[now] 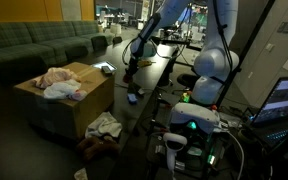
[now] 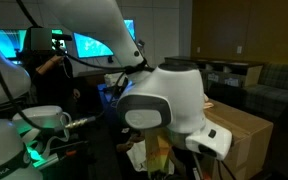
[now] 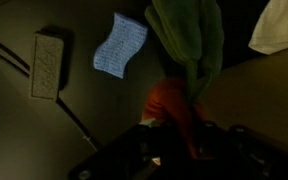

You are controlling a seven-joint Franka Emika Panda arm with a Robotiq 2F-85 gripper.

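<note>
In the wrist view my gripper [image 3: 179,132] comes in from the bottom edge and is shut on an orange and green soft toy [image 3: 170,100] shaped like a carrot. Its orange body sits between the dark fingers, and the green top [image 3: 189,35] hangs away over the dark tabletop. In an exterior view the gripper [image 1: 130,66] hangs low over the long dark table [image 1: 149,80], with the toy too small to make out. A big white arm joint [image 2: 164,100] hides the gripper from the opposite side.
A blue-white patterned cloth [image 3: 119,45], a grey rectangular block [image 3: 47,65] and a cable [image 3: 74,120] lie on the table. A white item [image 3: 279,25] sits at the corner. A cardboard box [image 1: 69,95] piled with cloths stands on the table, more cloth [image 1: 104,125] beside it, a couch [image 1: 34,45] behind.
</note>
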